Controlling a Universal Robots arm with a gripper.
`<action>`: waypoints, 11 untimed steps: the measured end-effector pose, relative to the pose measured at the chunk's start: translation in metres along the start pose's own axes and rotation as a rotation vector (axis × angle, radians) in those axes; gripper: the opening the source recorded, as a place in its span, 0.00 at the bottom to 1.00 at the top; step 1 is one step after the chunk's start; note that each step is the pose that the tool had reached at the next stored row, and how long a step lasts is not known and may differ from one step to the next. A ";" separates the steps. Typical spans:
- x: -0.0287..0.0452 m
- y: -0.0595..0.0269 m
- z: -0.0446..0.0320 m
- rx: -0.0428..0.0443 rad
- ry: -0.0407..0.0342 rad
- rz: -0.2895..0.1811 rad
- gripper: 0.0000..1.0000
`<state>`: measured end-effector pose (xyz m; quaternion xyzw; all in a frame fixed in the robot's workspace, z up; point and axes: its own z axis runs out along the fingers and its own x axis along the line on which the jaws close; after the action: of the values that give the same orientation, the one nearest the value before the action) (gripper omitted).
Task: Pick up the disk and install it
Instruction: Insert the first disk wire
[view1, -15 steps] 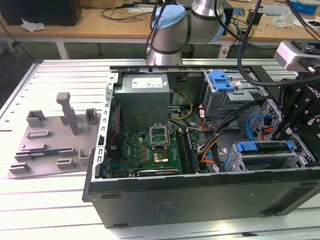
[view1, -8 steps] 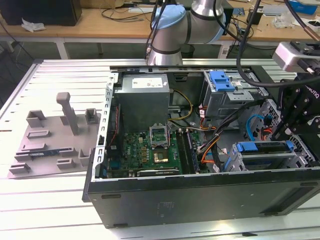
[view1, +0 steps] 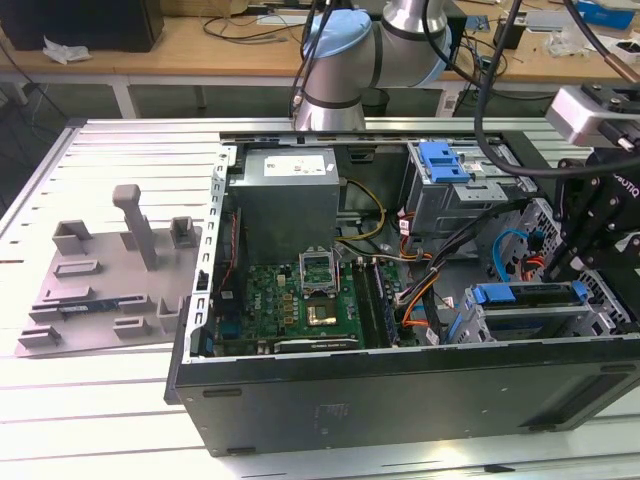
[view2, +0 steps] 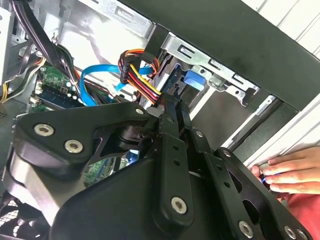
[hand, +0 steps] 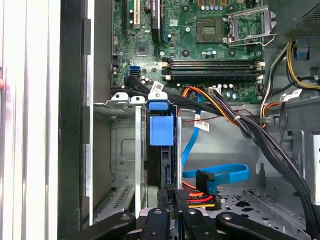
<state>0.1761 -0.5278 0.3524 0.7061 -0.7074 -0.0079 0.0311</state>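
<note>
1. My gripper (hand: 171, 192) is down inside the computer case (view1: 400, 395), with its fingers drawn close together at the near edge of the disk (hand: 161, 131). I cannot tell whether they pinch that edge or only press against it.
2. The disk stands edge-on straight ahead of the fingertips, in the slot of the drive cage (hand: 125, 150). Its blue carrier end is the far end from the gripper.
3. To seat it well, I judge the push must run straight along the slot. A tilt would likely bind the carrier against the cage rails.
4. A bundle of red, orange and yellow power wires (hand: 200, 200) lies just beside the fingers, and a flat blue data cable (hand: 220, 172) loops near them. I would keep both out of the slot so neither gets trapped.
5. A person's hand (view2: 290, 172) is over the table beside the case, so I would move slowly.
6. Materials: the cage is thin stamped sheet metal, bare grey, with folded lips and punched holes. The carrier is smooth blue plastic that looks slightly springy. The gripper links are matte black with bright screw heads.
7. The green motherboard (hand: 200, 45) lies beyond the cage, studded and fragile. The table (view1: 100, 400) is ribbed pale metal.
</note>
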 end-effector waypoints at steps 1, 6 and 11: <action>0.0000 0.0000 0.0000 0.0001 0.0000 0.000 0.16; 0.0005 -0.0001 0.0009 0.0002 0.0001 0.000 0.16; 0.0005 -0.0002 0.0023 0.0004 0.0000 0.000 0.16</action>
<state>0.1762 -0.5283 0.3501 0.7061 -0.7074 -0.0077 0.0310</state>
